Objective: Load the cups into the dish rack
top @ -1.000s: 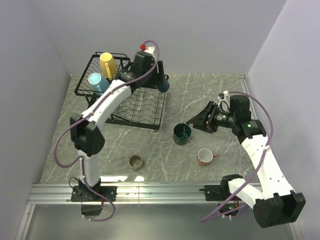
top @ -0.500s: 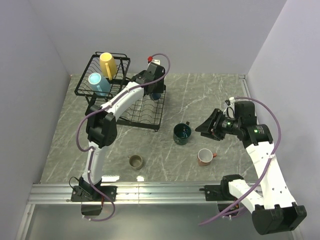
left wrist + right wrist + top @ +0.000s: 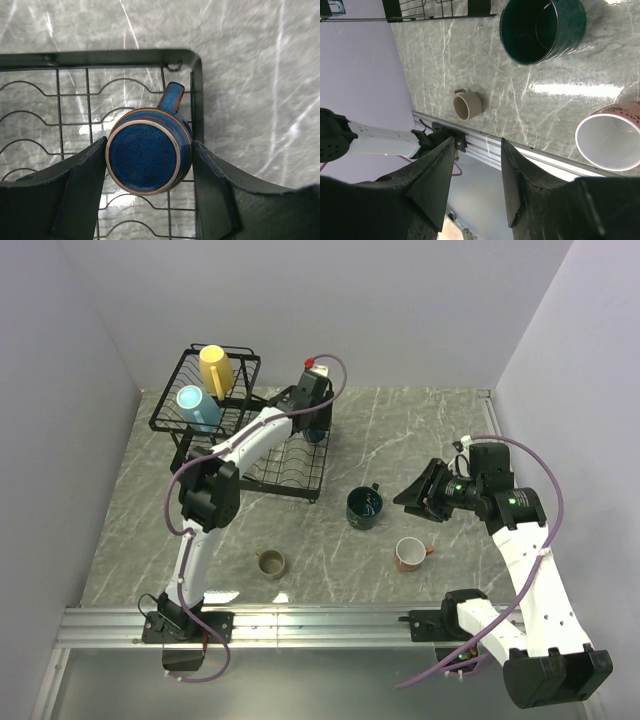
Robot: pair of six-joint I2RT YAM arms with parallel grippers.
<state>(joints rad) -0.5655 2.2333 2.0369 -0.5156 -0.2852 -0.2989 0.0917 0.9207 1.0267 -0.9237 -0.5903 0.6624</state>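
The left arm and right arm are white with black joints, trailing purple cables; their fingers are black wedges.

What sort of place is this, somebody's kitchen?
Probably a robotics test cell, not a kitchen: plain walls box in a marble-look table, two robot arms are bolted to a metal rail at its edge, and the dish rack and mugs look like practice props.
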